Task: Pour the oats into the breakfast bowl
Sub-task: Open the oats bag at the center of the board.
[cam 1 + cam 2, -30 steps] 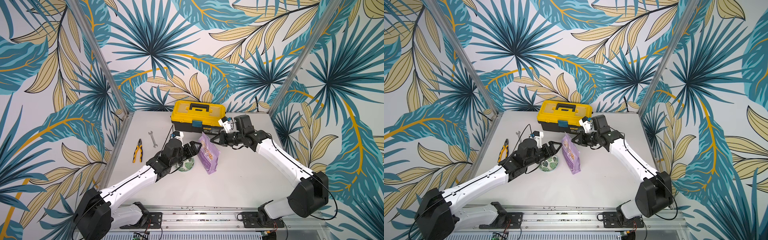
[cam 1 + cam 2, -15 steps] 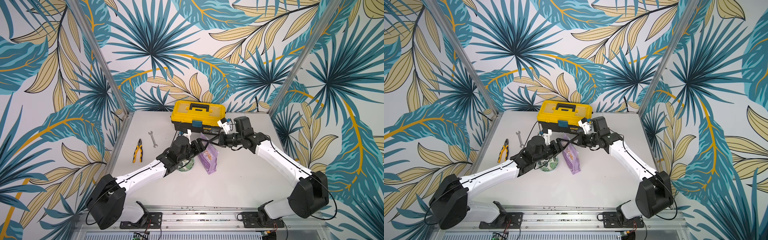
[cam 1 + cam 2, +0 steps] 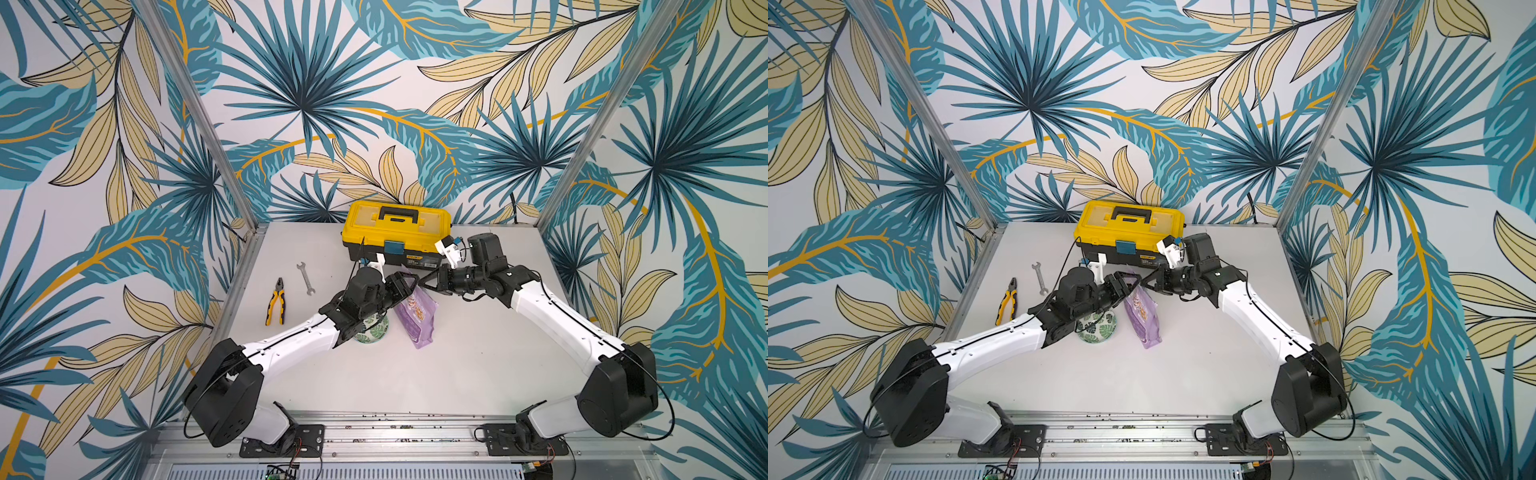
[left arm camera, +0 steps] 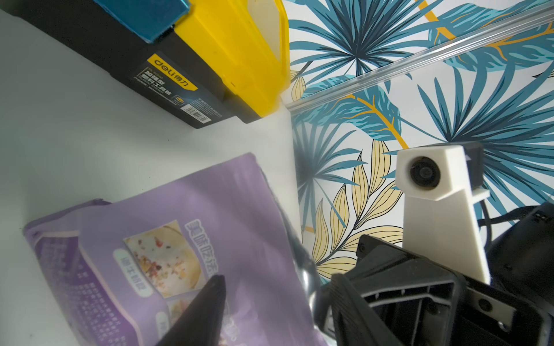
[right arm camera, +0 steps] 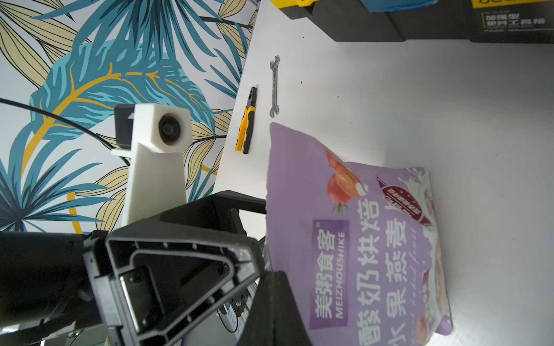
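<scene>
The lilac-purple pouch (image 3: 419, 318) (image 3: 1145, 318) stands leaning on the table, its top pinched by my right gripper (image 3: 424, 285) (image 3: 1149, 283), which is shut on it. In the right wrist view one finger (image 5: 278, 305) presses against the pouch (image 5: 359, 239). My left gripper (image 3: 408, 286) (image 4: 277, 281) is open, its jaws either side of the pouch's (image 4: 180, 239) top. The oats themselves are hidden inside. The breakfast bowl (image 3: 377, 331) (image 3: 1099, 329), white with green leaves, sits left of the pouch, partly under my left wrist.
A yellow toolbox (image 3: 397, 226) stands at the back, just behind both grippers. Yellow-handled pliers (image 3: 276, 303) and a wrench (image 3: 305, 278) lie at the left. Patterned walls close in the table on three sides.
My left arm has swung from over the bowl toward the pouch, and its jaws have come round the pouch's top and narrowed. The right arm has held the pouch still.
</scene>
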Controlling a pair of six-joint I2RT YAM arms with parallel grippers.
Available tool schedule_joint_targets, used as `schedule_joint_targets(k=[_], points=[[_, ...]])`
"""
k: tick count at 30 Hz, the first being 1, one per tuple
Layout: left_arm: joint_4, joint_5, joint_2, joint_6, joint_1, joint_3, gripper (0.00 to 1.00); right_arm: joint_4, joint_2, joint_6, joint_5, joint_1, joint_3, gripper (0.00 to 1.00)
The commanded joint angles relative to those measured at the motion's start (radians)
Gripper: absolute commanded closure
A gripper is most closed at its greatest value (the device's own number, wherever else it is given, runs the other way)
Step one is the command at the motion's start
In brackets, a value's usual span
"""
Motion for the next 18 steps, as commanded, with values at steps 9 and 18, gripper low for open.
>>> schedule_joint_targets(k=[9,18], points=[[0.048,0.016,0.03,-0.007,-0.003,0.006,0.68,-0.049,-0.012,-0.02,0.046,0.008,-0.016,1.0],[0.048,0.012,0.016,-0.012,-0.005,-0.003,0.5,-0.098,0.003,-0.047,0.101,0.008,0.01,1.0]])
